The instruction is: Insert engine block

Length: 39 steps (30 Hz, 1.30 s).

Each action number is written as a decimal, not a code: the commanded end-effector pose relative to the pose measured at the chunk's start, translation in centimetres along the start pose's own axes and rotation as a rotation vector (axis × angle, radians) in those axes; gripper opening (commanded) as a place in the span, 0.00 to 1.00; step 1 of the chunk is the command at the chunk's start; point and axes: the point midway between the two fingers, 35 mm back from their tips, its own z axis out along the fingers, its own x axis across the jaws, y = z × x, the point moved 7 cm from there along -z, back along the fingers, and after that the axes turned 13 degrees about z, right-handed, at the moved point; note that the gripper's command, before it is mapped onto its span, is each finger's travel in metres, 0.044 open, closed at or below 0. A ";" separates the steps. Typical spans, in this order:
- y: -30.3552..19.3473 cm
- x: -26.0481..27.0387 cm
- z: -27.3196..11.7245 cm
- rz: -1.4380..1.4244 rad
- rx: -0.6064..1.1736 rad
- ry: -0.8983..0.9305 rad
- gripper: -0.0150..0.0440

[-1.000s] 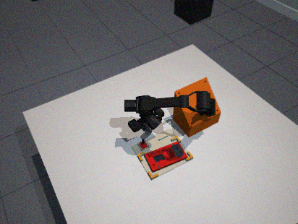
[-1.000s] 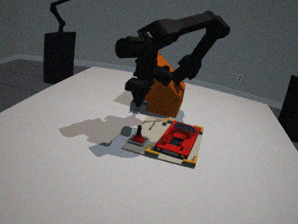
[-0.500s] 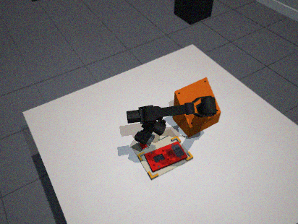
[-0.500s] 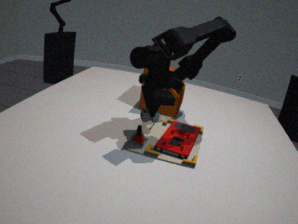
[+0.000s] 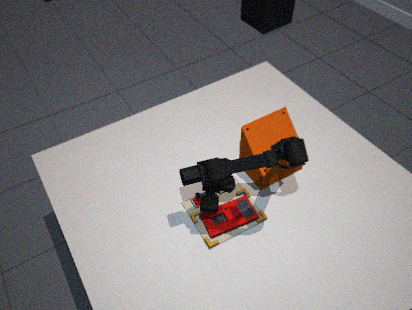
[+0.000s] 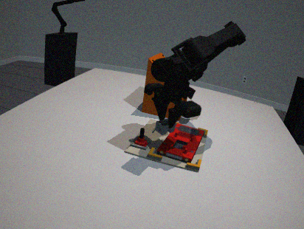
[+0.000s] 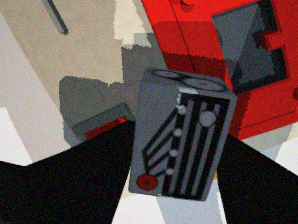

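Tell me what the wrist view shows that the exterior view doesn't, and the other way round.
Only the wrist view shows the striped face of the grey engine block and the notched grey opening close up. Only the exterior view shows the orange block, the small red stand with a black post, and the arm's pose. Both show the claw shut on the engine block beside the red car body.

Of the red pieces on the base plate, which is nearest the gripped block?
The big red car body, right beside the grey engine block in the gripper; the small red knobbed piece sits farther off.
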 end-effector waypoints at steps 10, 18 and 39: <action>3.1 -2.2 0.9 -0.366 -0.015 -0.026 0.25; 4.3 -2.9 1.4 -0.505 -0.023 -0.036 0.30; 4.3 -2.9 1.4 -0.562 -0.022 -0.036 0.52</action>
